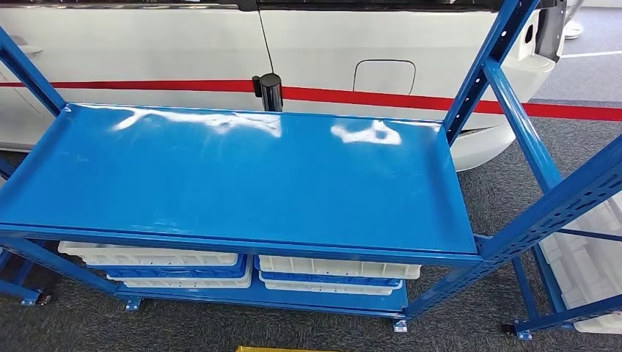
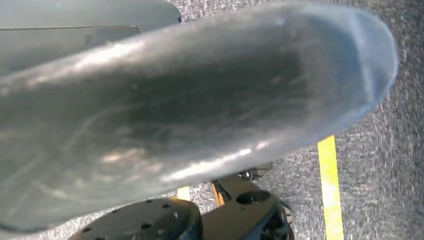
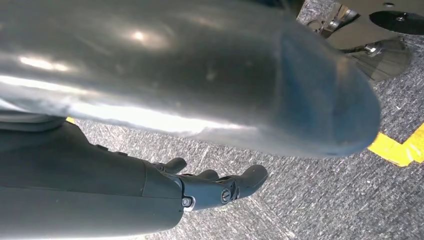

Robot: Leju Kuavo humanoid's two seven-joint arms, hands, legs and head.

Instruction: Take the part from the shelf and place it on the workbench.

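Right hand (image 3: 220, 187) is hanging over grey carpet (image 3: 300, 210), fingers (image 3: 250, 177) loosely extended and apart, gripping nothing; a large blurred grey part (image 3: 200, 75) is looming just beside it, contact unclear; left hand state: cannot tell, a similar grey part is blocking that wrist view; blue shelf (image 1: 242, 176) is sitting ahead, top bare.

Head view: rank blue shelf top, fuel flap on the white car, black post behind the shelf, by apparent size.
1. Blue shelf top
2. Fuel flap
3. Black post, close to the flap in apparent size and partly hidden, so unsure.
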